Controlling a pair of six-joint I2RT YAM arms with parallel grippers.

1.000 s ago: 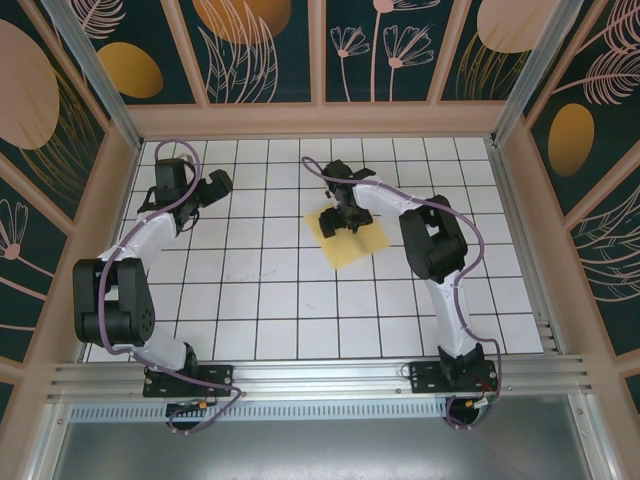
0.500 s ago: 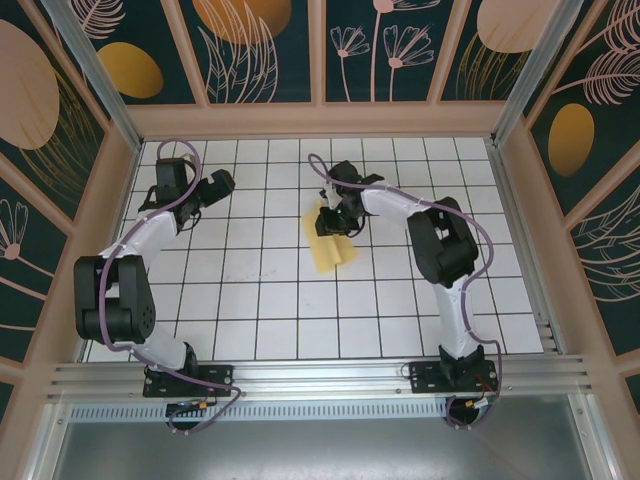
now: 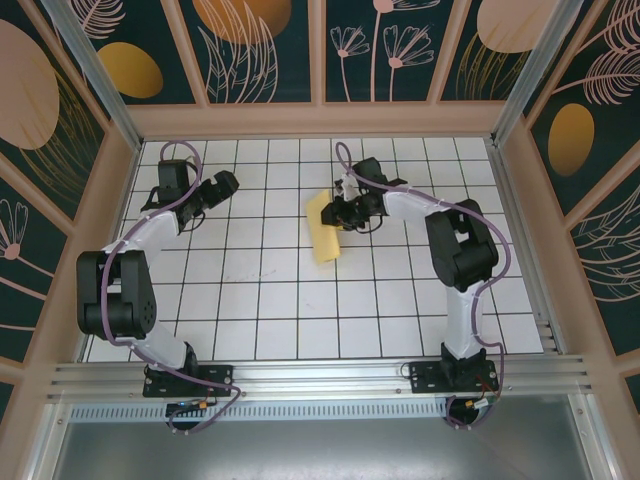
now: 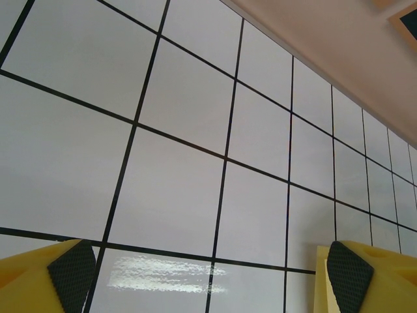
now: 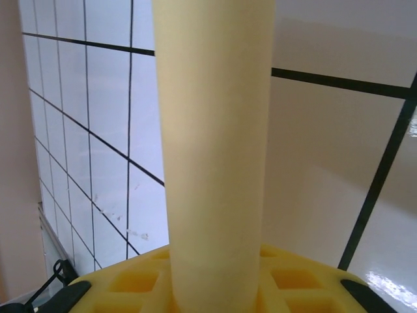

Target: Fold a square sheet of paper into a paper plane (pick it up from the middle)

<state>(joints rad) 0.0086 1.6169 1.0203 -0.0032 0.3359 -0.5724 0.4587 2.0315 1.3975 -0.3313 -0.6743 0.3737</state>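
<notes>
The square sheet of paper (image 3: 325, 230) is pale yellow and hangs doubled over in a loose curve, raised off the white grid table (image 3: 260, 290) near the back centre. My right gripper (image 3: 346, 211) is shut on the sheet's middle. In the right wrist view the sheet (image 5: 215, 130) rises as a rounded fold from between the yellow fingers of my right gripper (image 5: 215, 290). My left gripper (image 3: 222, 184) hovers at the back left, well apart from the sheet. In its wrist view my left gripper (image 4: 212, 283) stands open over bare tiles, with the dark pads (image 4: 71, 277) far apart.
Salmon-framed dark walls (image 3: 320, 115) painted with orange ovals enclose the table on three sides. An aluminium rail (image 3: 320, 378) runs along the near edge by the arm bases. White tiles lie open in front of the sheet.
My right gripper closed on the middle of the flat sheet and lifted it, drawing it up and slightly left so it hangs bent. The left arm barely shifted.
</notes>
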